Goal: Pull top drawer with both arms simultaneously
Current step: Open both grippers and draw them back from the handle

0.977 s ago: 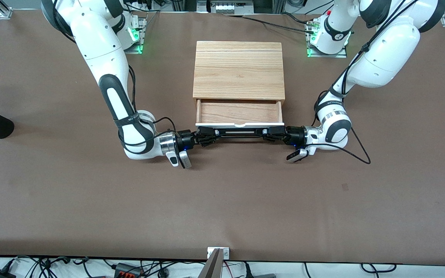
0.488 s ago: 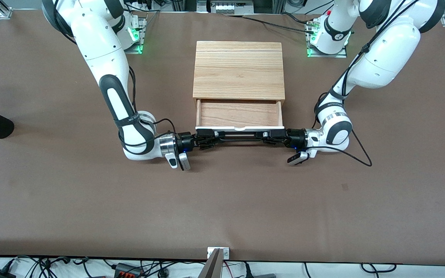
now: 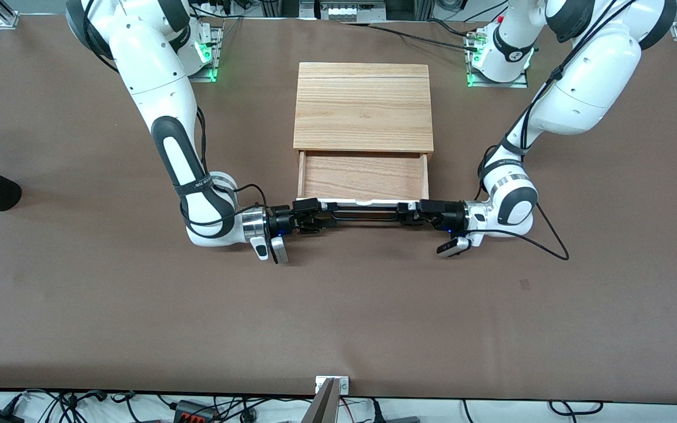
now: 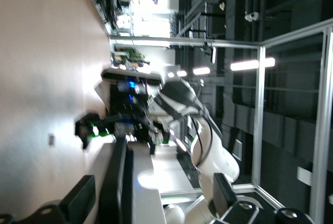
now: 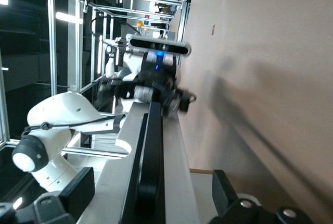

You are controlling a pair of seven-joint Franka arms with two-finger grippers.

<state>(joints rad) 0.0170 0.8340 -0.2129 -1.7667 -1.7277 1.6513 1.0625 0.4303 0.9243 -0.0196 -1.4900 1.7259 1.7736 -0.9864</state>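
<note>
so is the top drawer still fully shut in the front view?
No. The top drawer stands pulled out of the cabinet, its light wood inside showing.

Two white Franka arms (image 3: 162, 100) with black joint segments, silver wrist rings, black cables looping along the forearms, small black grippers, green-lit bases at the frame's top
</note>
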